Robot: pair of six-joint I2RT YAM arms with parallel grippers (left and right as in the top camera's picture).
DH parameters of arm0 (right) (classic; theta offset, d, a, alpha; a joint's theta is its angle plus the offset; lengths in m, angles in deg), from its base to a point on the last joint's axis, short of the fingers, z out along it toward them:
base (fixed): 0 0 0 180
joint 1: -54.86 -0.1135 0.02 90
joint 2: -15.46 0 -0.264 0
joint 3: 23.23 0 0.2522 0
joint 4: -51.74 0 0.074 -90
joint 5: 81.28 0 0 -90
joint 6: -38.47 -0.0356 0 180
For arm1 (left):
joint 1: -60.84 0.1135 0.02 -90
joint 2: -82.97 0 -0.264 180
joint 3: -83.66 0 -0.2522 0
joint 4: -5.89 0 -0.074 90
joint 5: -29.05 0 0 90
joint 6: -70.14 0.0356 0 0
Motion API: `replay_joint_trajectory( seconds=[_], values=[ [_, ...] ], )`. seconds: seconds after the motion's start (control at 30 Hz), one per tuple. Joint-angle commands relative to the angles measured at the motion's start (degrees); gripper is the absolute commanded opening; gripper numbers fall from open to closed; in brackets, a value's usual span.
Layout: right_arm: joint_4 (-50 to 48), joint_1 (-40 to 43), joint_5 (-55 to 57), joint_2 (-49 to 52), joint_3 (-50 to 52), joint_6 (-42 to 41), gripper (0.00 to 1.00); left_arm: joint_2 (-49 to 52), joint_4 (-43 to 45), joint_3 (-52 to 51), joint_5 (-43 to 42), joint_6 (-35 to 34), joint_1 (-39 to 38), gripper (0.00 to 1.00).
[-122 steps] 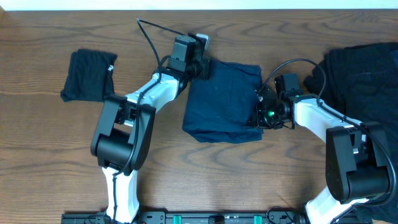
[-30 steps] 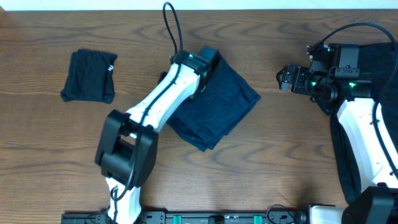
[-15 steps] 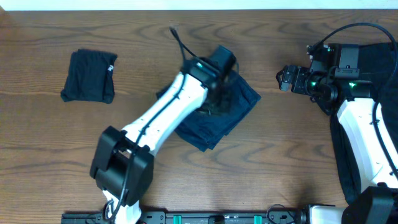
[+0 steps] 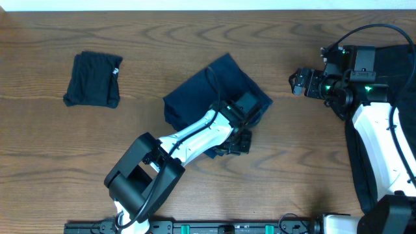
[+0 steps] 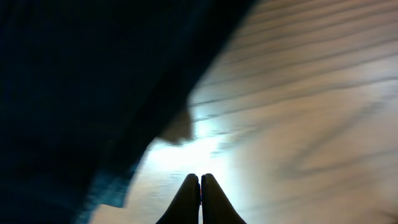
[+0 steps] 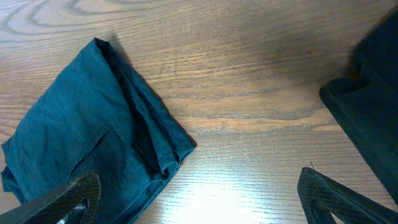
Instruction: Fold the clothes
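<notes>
Only overhead shows all three: black fold (image 4: 94,79), navy shorts (image 4: 201,91), dark heap (image 4: 400,65); wrist views show my left claw (image 5: 200,180) pinched shut and my right claw (image 6: 196,186) spread wide.

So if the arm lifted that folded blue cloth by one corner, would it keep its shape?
Probably not: the navy garment lies in soft, creased layers, so it would likely droop and unfold. It looks thin, so probably light. Pushed, it would likely bunch up.

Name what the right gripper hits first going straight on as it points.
Likely the navy garment's near edge; height is unclear, so the right gripper might touch the table first.
</notes>
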Motion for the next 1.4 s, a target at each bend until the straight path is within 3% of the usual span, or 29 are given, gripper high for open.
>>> replay_joint_trajectory(
  seconds=[0.0,0.5,0.67,0.83,1.1,1.37],
  values=[
    [0.2,0.4,0.2,0.1,0.1,-0.2,0.99,0.8,0.2,-1.9,5.0,-0.7,0.7,0.06],
    [0.2,0.4,0.2,0.1,0.1,-0.2,0.99,0.8,-9.1,-4.2,21.0,0.4,7.9,0.07],
    [0.2,0.4,0.2,0.1,0.1,-0.2,0.99,0.8,-10.9,-4.2,20.1,2.2,13.1,0.07],
    [0.2,0.4,0.2,0.1,0.1,-0.2,0.99,0.3,-12.6,-3.7,11.1,7.8,18.0,0.07],
    [0.2,0.4,0.2,0.1,0.1,-0.2,0.99,-2.9,-15.6,-3.1,10.8,7.8,27.3,0.06],
    [0.2,0.4,0.2,0.1,0.1,-0.2,0.99,-9.2,-17.6,-3.1,8.9,10.2,30.5,0.07]
  ],
)
